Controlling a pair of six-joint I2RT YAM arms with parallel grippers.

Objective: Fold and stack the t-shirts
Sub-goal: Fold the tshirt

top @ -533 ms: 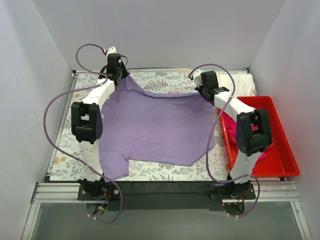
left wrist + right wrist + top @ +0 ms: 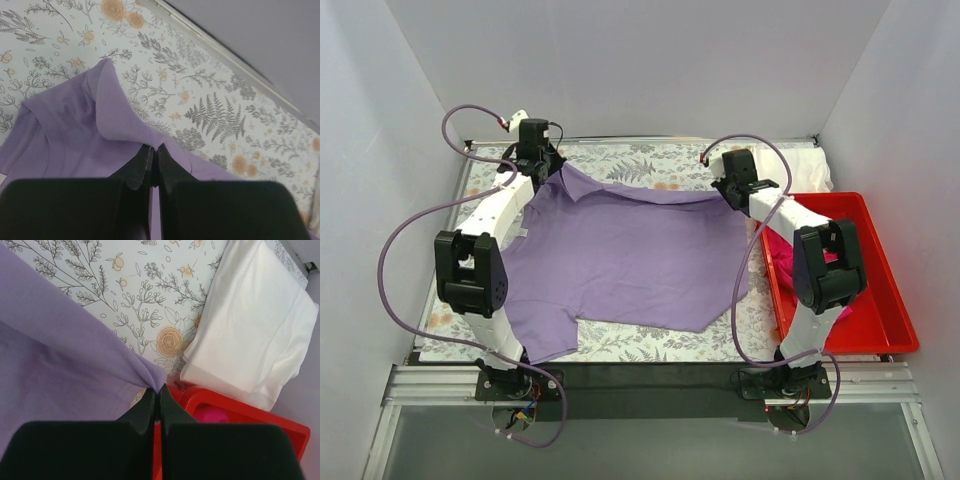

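Note:
The lavender t-shirt [image 2: 620,250] lies spread on the floral tablecloth. My left gripper [image 2: 542,168] is shut on its far left edge, and in the left wrist view [image 2: 155,147] the fabric [image 2: 75,115] is pinched between the tips. My right gripper [image 2: 733,193] is shut on its far right corner, and the right wrist view [image 2: 159,389] shows purple cloth [image 2: 60,340] pinched there. The far edge hangs taut between the two grippers. The white t-shirt [image 2: 805,165] lies folded at the back right [image 2: 255,335]. The magenta t-shirt [image 2: 782,248] lies in the red bin [image 2: 215,415].
The red bin [image 2: 880,300] stands along the right side of the table, its far left corner [image 2: 235,407] just beyond my right fingers. The white enclosure walls close in the left, back and right. Purple cables loop above both arms.

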